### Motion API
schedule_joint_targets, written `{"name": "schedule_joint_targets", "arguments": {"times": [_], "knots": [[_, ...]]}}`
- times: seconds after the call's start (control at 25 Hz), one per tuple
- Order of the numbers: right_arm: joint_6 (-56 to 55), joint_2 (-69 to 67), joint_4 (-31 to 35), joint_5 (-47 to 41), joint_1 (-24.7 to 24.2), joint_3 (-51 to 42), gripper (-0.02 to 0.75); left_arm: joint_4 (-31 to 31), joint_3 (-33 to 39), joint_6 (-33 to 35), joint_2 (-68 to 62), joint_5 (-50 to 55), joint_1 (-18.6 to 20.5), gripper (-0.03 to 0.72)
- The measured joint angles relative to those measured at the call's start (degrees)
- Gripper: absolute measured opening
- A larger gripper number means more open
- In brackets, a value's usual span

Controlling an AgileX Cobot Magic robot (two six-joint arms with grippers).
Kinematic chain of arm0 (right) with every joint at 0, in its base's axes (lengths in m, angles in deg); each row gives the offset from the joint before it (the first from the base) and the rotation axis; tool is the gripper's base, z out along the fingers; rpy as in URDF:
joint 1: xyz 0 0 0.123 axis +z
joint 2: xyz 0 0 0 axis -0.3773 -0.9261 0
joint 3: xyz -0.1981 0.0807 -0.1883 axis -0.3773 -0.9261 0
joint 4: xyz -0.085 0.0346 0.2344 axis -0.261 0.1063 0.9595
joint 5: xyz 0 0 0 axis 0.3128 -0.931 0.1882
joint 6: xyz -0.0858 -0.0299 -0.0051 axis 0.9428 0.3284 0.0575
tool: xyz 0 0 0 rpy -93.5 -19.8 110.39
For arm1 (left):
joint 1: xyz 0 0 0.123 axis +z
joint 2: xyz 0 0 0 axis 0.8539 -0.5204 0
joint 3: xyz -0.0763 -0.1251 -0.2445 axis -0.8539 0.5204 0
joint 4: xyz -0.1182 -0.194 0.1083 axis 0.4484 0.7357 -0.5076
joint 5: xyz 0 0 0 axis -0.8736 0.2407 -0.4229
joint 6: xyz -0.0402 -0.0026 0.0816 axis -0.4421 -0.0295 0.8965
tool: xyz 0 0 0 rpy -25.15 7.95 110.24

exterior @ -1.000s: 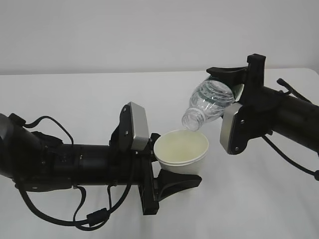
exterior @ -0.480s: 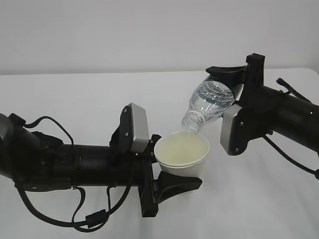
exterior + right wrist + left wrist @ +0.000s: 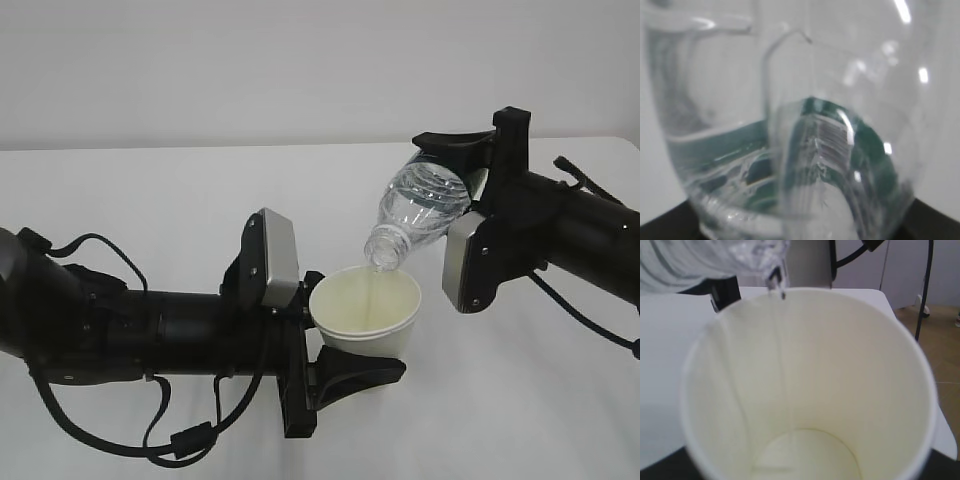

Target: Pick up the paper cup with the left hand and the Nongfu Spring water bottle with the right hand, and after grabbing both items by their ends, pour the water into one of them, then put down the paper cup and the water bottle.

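White paper is the first thing to catch the eye: the paper cup (image 3: pixel 364 310) is sitting upright at the centre of the exterior view, its lower body pinched between the black jaws of the left hand (image 3: pixel 335 355), which is reaching in from the lower left of the frame. The left arm's silver-grey plate (image 3: pixel 275 257) is standing just left of the cup's rim. In the left wrist view the cup (image 3: pixel 810 390) is filling nearly the whole frame, its cream inside open to the camera.

Up and to the right, the water bottle (image 3: pixel 418 210) is tilting steeply, its open neck pointing down and left, just above the cup's far rim. The right hand (image 3: pixel 465 170) is clamping the bottle at its base end, jaws pressing on either side of the green label. A thin stream of water (image 3: pixel 781 340) is running from the neck down the cup's inner wall. In the right wrist view the bottle (image 3: pixel 790 140) is blurring across the frame, green label showing through the clear plastic.

All of it is hanging over a white table (image 3: pixel 150 190).
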Motion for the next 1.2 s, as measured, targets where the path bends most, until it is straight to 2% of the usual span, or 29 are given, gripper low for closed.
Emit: {"name": "schedule_joint_targets", "arguments": {"times": [1.2], "knots": [[1.1,0.0,-0.1,0.9,0.0,0.0,0.447,0.1,0.0,0.0,0.0,0.0,0.0,0.420]]}}
